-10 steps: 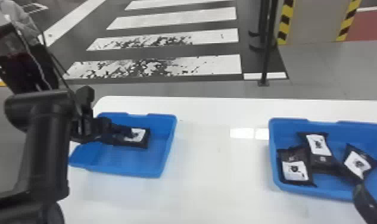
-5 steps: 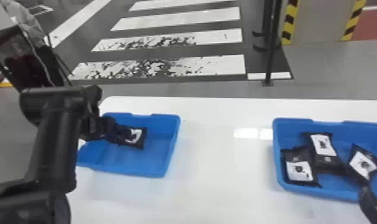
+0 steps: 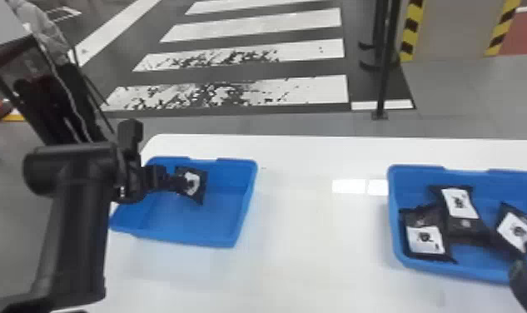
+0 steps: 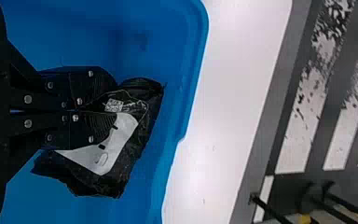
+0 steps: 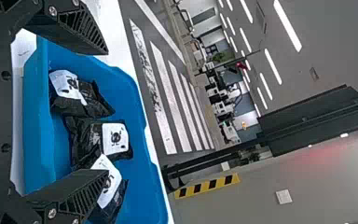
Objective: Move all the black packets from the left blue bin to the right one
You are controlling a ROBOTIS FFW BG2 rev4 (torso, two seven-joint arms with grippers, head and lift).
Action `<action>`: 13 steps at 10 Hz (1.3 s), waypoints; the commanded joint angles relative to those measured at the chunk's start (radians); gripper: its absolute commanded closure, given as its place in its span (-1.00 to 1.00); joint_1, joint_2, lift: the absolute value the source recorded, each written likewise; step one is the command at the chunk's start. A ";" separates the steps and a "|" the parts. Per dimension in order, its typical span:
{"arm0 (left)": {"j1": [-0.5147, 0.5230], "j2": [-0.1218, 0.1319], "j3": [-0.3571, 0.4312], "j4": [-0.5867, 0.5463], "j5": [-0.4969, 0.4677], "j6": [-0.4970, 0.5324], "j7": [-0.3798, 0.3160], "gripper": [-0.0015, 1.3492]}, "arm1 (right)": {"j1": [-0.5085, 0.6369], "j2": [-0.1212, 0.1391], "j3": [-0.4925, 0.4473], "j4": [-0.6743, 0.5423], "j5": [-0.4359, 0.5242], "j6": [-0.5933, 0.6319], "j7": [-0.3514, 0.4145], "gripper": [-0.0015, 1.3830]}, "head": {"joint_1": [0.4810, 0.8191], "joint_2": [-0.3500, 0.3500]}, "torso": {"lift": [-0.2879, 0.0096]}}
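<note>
Key relation, all off the left blue bin [image 3: 243,195]: the last black packet [image 4: 123,156] in it sits at the left gripper's [image 4: 113,111] tips, inside the left half of that bin, toward its far wall. Fingers are closed and look clamped on the packet's edge, film bunched around the tips. Long axis runs roughly crosswise to the fingers, far-to-near in the bin with a slant, so the near end should be the one to watch against the near rim. Can't tell if the packet touches the floor. Left arm is clearly the nearer of the 2. Right gripper [image 5: 107,112] is well right of the left bin, fingers spread, at the near side of the right bin [image 3: 393,216], where 3 packets [image 3: 460,204] lie. Next, I'd judge: lift straight up, clear the left bin's right wall, then go right. A low carry could snag the hanging end.
</note>
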 commanded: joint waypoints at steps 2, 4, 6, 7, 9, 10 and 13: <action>0.250 -0.054 0.088 -0.470 0.163 -0.020 -0.011 0.79 | 0.000 0.000 0.004 -0.043 -0.001 0.005 0.014 -0.82 | 0.27 0.56 | -0.07; 0.361 -0.083 0.088 -0.647 0.264 -0.064 -0.021 0.79 | -0.019 -0.008 0.034 -0.057 0.001 0.022 0.042 -0.82 | 0.27 0.48 | -0.07; 0.437 -0.120 0.044 -0.720 0.384 -0.152 -0.024 0.79 | -0.071 -0.034 0.088 -0.050 0.005 0.052 0.094 -0.82 | 0.27 0.40 | -0.07; 0.449 -0.129 0.006 -0.735 0.422 -0.179 -0.029 0.79 | -0.103 -0.043 0.106 -0.028 0.007 0.054 0.123 -0.82 | 0.27 0.34 | -0.07; 0.476 -0.148 -0.066 -0.740 0.484 -0.238 -0.029 0.79 | -0.164 -0.048 0.134 -0.001 0.017 0.066 0.166 -0.82 | 0.27 0.23 | -0.07; 0.483 -0.159 -0.094 -0.740 0.521 -0.250 -0.029 0.79 | -0.179 -0.056 0.158 -0.001 0.015 0.088 0.169 -0.82 | 0.27 0.16 | -0.07; 0.476 -0.166 -0.224 -0.740 0.607 -0.290 -0.029 0.79 | -0.228 -0.079 0.225 0.002 0.011 0.120 0.169 -0.83 | 0.27 0.03 | -0.07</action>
